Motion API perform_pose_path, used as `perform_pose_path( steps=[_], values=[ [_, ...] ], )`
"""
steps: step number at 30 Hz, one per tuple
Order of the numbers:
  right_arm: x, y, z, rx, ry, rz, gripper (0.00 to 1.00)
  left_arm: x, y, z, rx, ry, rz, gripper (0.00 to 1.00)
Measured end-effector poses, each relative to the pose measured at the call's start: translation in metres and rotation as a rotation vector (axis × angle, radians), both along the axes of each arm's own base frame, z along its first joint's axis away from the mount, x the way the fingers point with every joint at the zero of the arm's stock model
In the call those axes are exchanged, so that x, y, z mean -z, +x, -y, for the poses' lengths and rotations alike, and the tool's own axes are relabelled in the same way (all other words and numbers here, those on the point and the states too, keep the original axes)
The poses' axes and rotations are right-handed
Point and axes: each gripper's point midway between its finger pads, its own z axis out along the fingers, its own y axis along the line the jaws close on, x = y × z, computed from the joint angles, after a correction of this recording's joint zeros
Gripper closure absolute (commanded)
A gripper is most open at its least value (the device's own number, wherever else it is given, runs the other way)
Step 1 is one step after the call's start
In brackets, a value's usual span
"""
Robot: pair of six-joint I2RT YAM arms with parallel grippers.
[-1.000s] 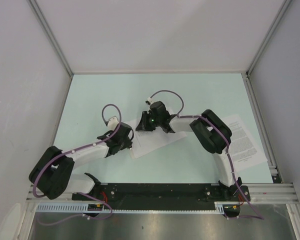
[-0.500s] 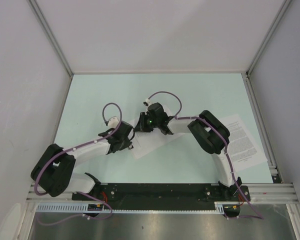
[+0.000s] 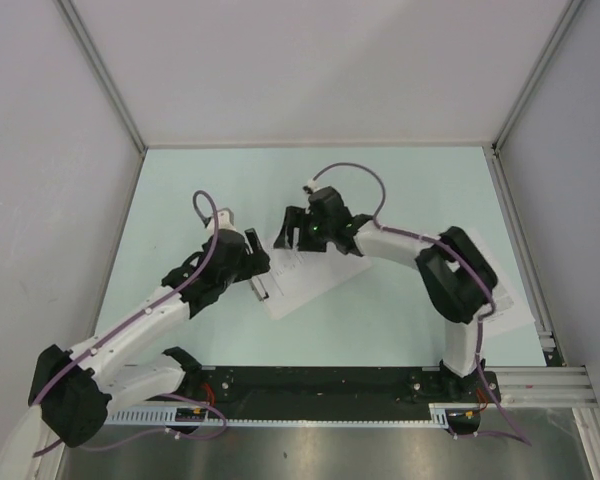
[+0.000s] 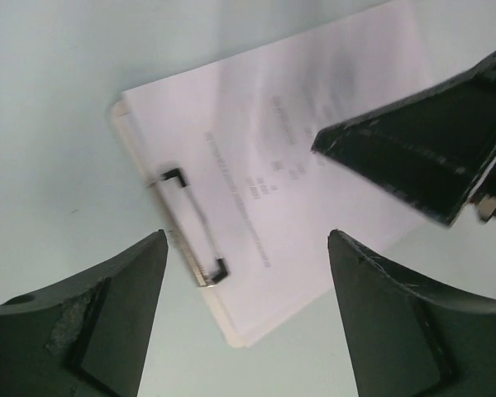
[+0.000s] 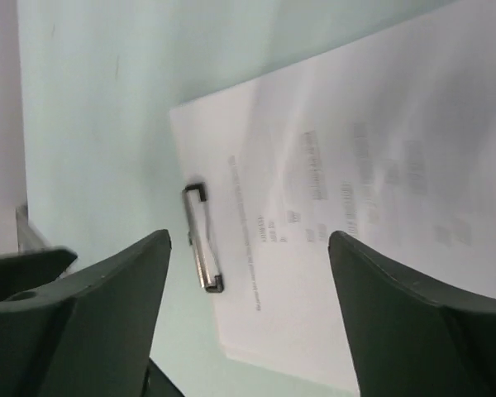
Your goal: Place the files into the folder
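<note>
The folder (image 3: 290, 300) lies flat mid-table, its cream edge (image 4: 223, 318) showing under a sparsely printed file (image 4: 314, 165) that covers it. The silver clip (image 4: 190, 227) runs along that sheet's short edge. My left gripper (image 4: 248, 240) hovers open above the clip end and holds nothing. From the far side my right gripper (image 5: 250, 240) also hangs open over the same sheet (image 5: 355, 207) and clip (image 5: 200, 240). From above, the left gripper (image 3: 255, 262) and right gripper (image 3: 290, 232) flank the folder's left end. A second, densely printed file (image 3: 515, 310) lies far right, mostly hidden by the right arm.
Grey walls enclose the pale green table (image 3: 400, 190) on three sides, with metal rails (image 3: 520, 230) along the edges. Purple cables loop over both arms. The arms' black base rail (image 3: 320, 385) runs along the near edge.
Both grippers went from nearly shut to open and rose off the folder. Across the table, both stayed almost in place.
</note>
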Motion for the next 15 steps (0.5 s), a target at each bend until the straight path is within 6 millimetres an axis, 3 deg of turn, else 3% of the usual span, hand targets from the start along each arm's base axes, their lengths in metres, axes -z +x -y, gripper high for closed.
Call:
perform_pose_path(
  steps=[2, 4, 6, 8, 10, 12, 13, 15],
  values=[
    [-0.023, 0.016, 0.035, 0.103, -0.067, 0.033, 0.04, -0.015, 0.005, 0.018, 0.08, -0.049, 0.037, 0.15],
    [-0.044, 0.039, 0.085, 0.253, -0.143, 0.067, 0.03, -0.025, 0.008, 0.04, 0.169, -0.102, 0.065, 0.15],
    [-0.057, 0.066, 0.155, 0.443, -0.222, 0.083, 0.03, -0.029, 0.007, 0.06, 0.247, -0.141, 0.074, 0.15],
    [-0.052, 0.079, 0.244, 0.659, -0.307, 0.062, 0.04, -0.03, 0.004, 0.085, 0.344, -0.176, 0.067, 0.15],
    [-0.029, 0.066, 0.329, 0.852, -0.39, -0.002, 0.05, -0.027, -0.002, 0.108, 0.43, -0.202, 0.046, 0.15],
    [0.0, 0.03, 0.395, 1.007, -0.466, -0.104, 0.05, -0.023, -0.01, 0.127, 0.509, -0.212, 0.027, 0.14],
    [0.015, 0.007, 0.419, 1.068, -0.497, -0.156, 0.06, -0.023, -0.013, 0.133, 0.535, -0.216, 0.02, 0.14],
    [0.034, -0.03, 0.444, 1.132, -0.543, -0.235, 0.06, -0.023, -0.023, 0.148, 0.599, -0.221, 0.015, 0.14]
  ],
)
